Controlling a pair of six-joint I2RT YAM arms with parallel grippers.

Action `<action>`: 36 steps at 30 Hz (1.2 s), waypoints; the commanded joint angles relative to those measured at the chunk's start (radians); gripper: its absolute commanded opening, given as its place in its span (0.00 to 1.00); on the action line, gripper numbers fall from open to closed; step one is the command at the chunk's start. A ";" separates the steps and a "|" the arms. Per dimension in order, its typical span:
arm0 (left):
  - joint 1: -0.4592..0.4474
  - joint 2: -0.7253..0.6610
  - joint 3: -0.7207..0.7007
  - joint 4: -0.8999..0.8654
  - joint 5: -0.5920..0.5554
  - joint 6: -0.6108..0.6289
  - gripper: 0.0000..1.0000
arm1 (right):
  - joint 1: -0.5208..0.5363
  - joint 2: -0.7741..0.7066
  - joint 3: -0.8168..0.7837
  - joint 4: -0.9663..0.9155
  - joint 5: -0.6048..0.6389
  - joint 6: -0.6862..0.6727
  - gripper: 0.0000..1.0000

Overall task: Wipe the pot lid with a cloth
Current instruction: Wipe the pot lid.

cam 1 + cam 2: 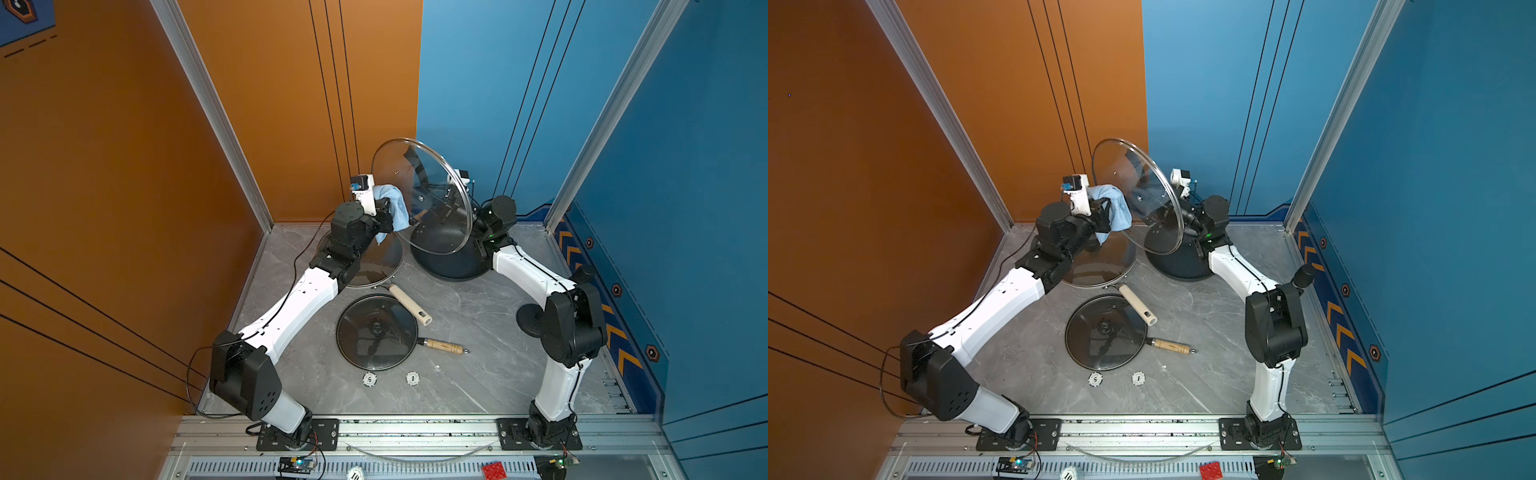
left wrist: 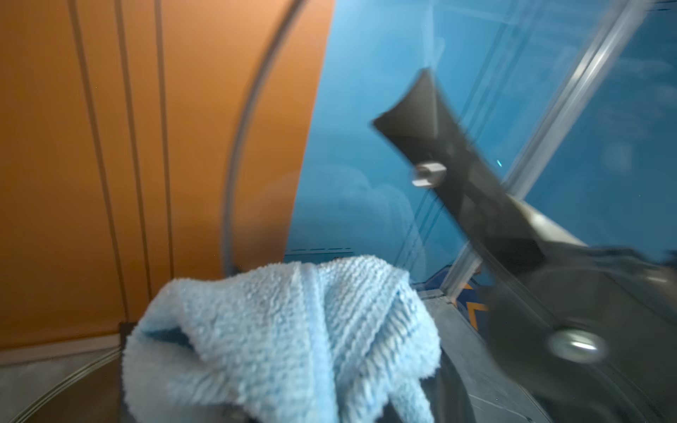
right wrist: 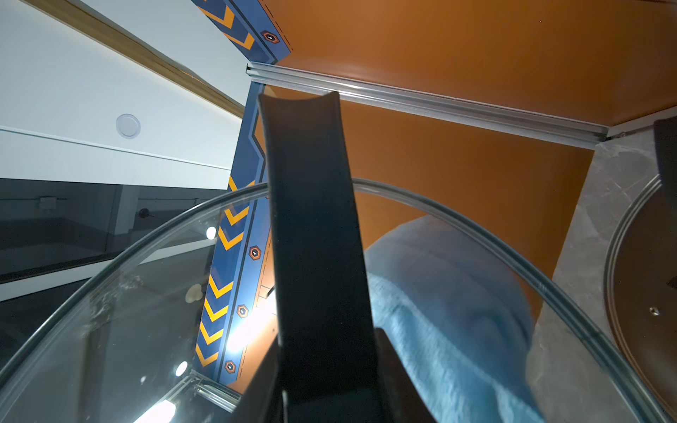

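Left tool (image 1: 384, 217) mostly under the cloth (image 2: 282, 340); pot lid (image 2: 366, 128) and its handle (image 2: 439, 146) blurred in the left wrist view.

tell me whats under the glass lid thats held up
A dark round pan sits on the table below the glass lid. Part of it shows only through the glass; the right arm covers one edge.
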 commanded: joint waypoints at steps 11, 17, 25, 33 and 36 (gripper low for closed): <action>-0.056 0.051 0.130 0.049 0.190 -0.013 0.19 | 0.015 0.042 0.121 0.227 0.068 0.107 0.02; 0.080 0.080 -0.010 0.060 0.059 -0.087 0.18 | 0.014 0.002 0.082 0.227 0.070 0.108 0.02; 0.120 0.035 -0.147 0.034 -0.093 -0.076 0.17 | 0.005 -0.017 0.076 0.153 0.067 0.067 0.02; -0.035 -0.037 0.029 -0.001 0.162 -0.004 0.19 | 0.003 0.023 0.123 0.121 0.058 0.056 0.02; -0.109 -0.028 0.099 -0.002 0.259 0.002 0.19 | 0.003 0.045 0.154 0.118 0.056 0.060 0.02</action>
